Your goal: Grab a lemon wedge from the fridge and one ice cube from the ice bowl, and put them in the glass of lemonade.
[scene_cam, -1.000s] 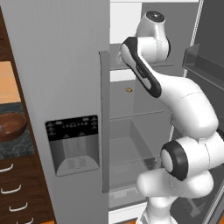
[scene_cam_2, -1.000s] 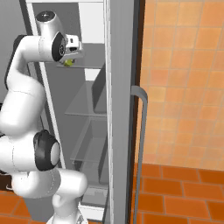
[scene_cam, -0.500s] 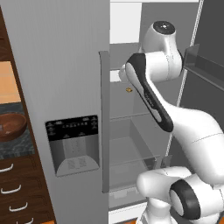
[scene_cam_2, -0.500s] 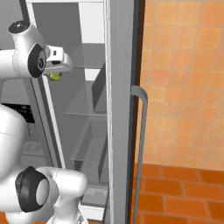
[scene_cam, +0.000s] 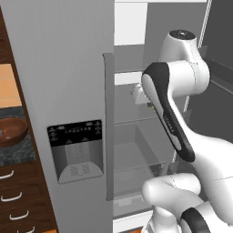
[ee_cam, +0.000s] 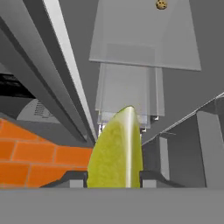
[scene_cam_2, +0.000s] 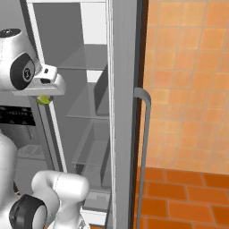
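My gripper (ee_cam: 114,179) is shut on the lemon wedge (ee_cam: 116,151), a yellow-green slice that stands upright between the fingers. From the right base view the wedge (scene_cam_2: 43,100) hangs under the white hand, with the gripper (scene_cam_2: 44,95) just outside the open right compartment of the fridge (scene_cam_2: 120,67). In the left base view the gripper (scene_cam: 142,96) sits in front of the fridge's glass shelves, partly hidden by the forearm. The reddish-brown ice bowl (scene_cam: 11,131) rests on the dark counter left of the fridge (scene_cam: 68,82). The glass of lemonade is out of view.
The fridge's left door with the black dispenser panel (scene_cam: 75,132) is closed and its long handle (scene_cam: 108,127) is close to the arm. The open right door's handle (scene_cam_2: 143,147) stands against orange tiles. A cookie (ee_cam: 161,5) lies on a glass shelf. Wooden drawers (scene_cam: 13,200) sit below the counter.
The hand with the lemon wedge has come down and back out of the fridge's upper shelf. The arm's elbow has swung over to the right.
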